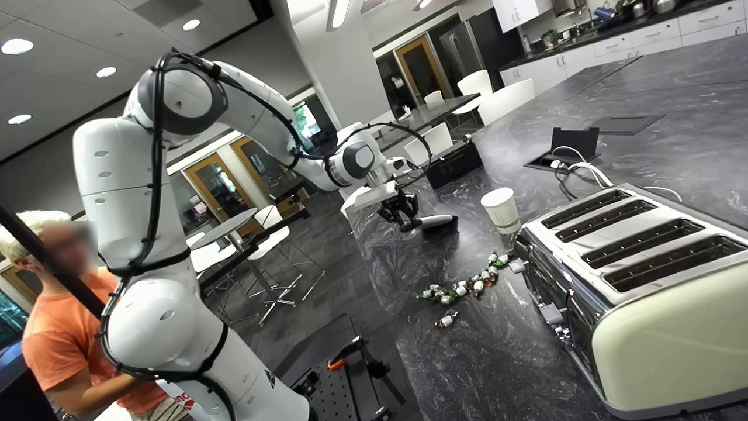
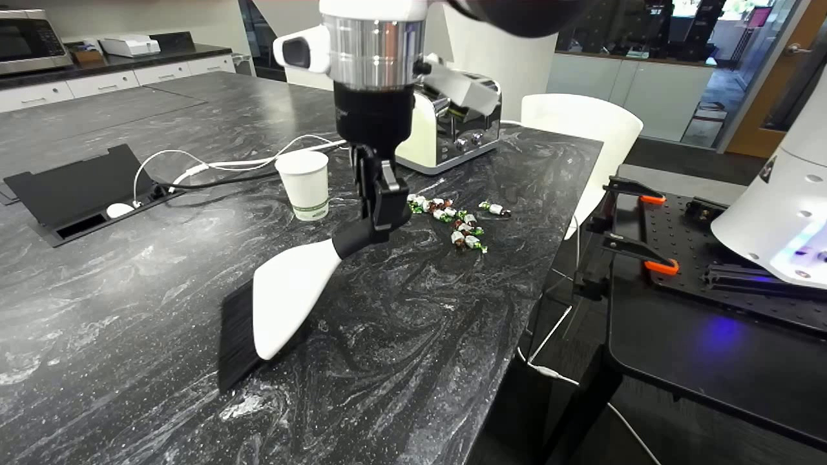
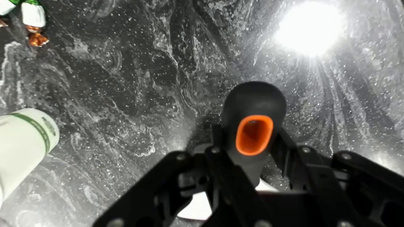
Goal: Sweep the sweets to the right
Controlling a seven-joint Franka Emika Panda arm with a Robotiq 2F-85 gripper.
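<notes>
the gripper point(image 3: 251, 140) clasps a black handle point(image 3: 255, 97), apart from cup point(image 3: 22, 142) and sweets point(image 3: 33, 15).

Countertop point(image 2: 400, 374): smooth, glossy, stone-like. Toaster point(image 1: 636, 301): polished metal around 4 slots point(image 1: 643, 242), glossy enamel-like end panel point(image 1: 678, 348). Cup point(image 2: 305, 187): matt, paper-like. Sweets point(image 2: 444, 214): shiny, crinkled wrapping; foil or film, cannot tell. Brush point(image 2: 294, 297): smooth plastic-looking head, matt rubber-like handle point(image 3: 255, 97), rough fibre bristles point(image 2: 236, 336). Gripper point(image 2: 381, 223): mainly matt, dark finish. Wrist collar point(image 2: 378, 55): mirror-polished metal. T-shirt point(image 1: 64, 339): matt cloth.

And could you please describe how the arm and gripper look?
The arm is white and rounded, with grey joint rings, black cables strapped along it and a shiny silver collar near its end. The gripper is black, with angular, jointed fingers.
</notes>
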